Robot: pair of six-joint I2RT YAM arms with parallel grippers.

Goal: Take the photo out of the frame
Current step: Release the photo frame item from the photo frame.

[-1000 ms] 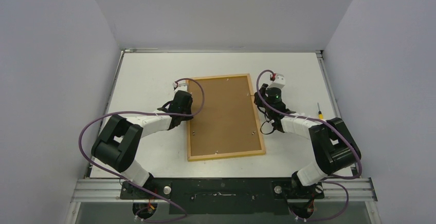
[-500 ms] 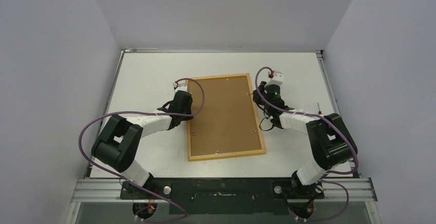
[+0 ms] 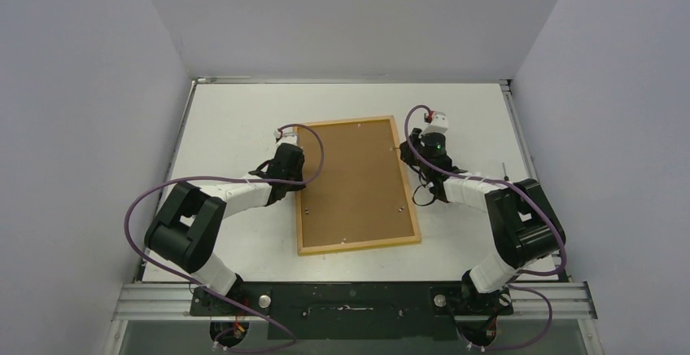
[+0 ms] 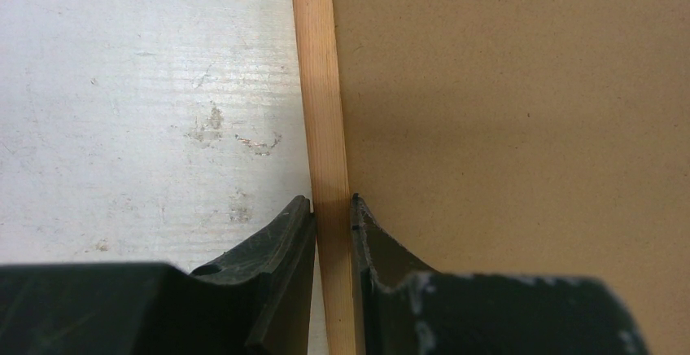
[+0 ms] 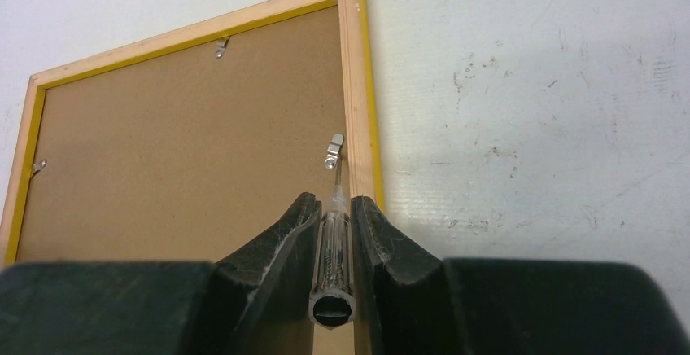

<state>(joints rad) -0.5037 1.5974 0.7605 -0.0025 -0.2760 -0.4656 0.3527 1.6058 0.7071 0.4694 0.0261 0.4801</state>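
Note:
The frame [image 3: 354, 184] lies face down on the table, brown backing up, with a yellow edge showing along its wood rim [image 5: 351, 86]. The photo is hidden beneath the backing. My left gripper [image 3: 294, 174] is shut on the frame's left rim [image 4: 321, 127], one finger on the table side and one over the backing [image 4: 504, 111]. My right gripper [image 5: 331, 200] is at the frame's right rim, shut on a clear-handled screwdriver [image 5: 332, 241]. The screwdriver's thin shaft reaches a small metal tab [image 5: 334, 150] by the rim.
More metal tabs [image 5: 220, 46] sit along the backing's edges. A thin second screwdriver [image 3: 504, 174] lies on the table just behind my right forearm. Grey walls close in the white table [image 3: 236, 111] on three sides.
My right arm has shifted a little to the left, toward the frame's right rim, covering more of the loose screwdriver. The left arm and the frame have not moved.

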